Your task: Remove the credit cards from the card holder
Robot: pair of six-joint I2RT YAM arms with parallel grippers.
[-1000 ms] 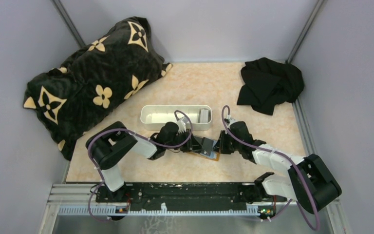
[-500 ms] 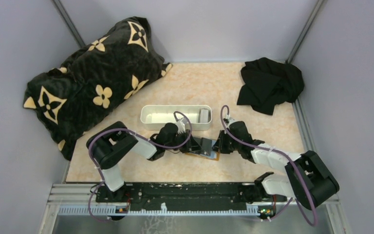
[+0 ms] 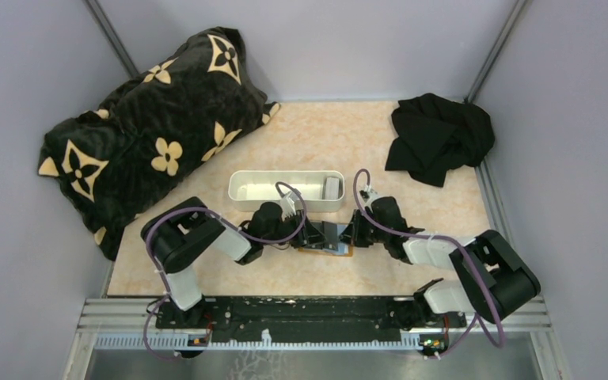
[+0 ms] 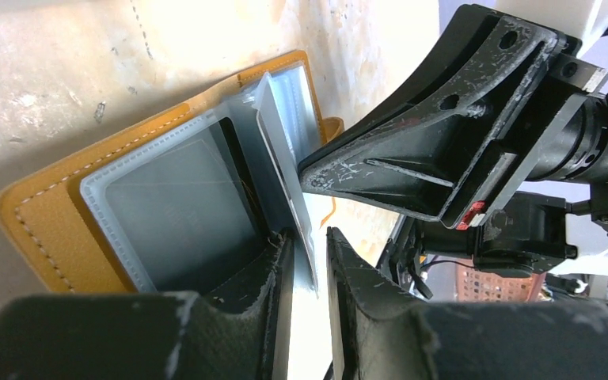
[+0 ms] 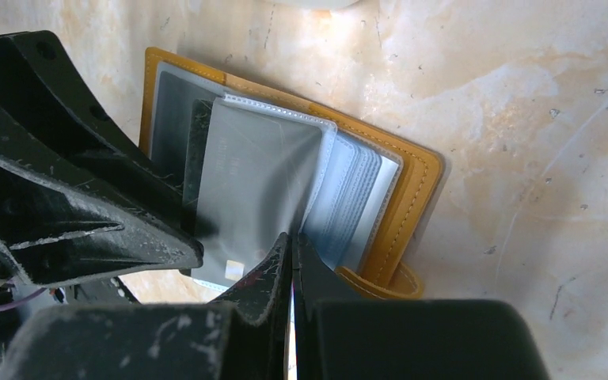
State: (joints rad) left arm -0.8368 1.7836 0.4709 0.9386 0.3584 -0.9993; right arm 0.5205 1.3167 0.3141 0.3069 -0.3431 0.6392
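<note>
The card holder (image 5: 416,186) lies open on the bench (image 5: 522,119), right under both claws. The left claw (image 4: 307,265) stands narrow. A grey card sleeve (image 4: 279,150) rises tilted from the holder's fold and runs into the slim gap between its fingers, with light showing between the sleeve and one finger. The right claw (image 5: 291,249) is closed, fingers pressed together, its tip down on the stacked clear sleeves (image 5: 356,198) beside that grey one, facing the left claw across the holder. Just beyond both claws stands a long white tray (image 3: 285,190).
</note>
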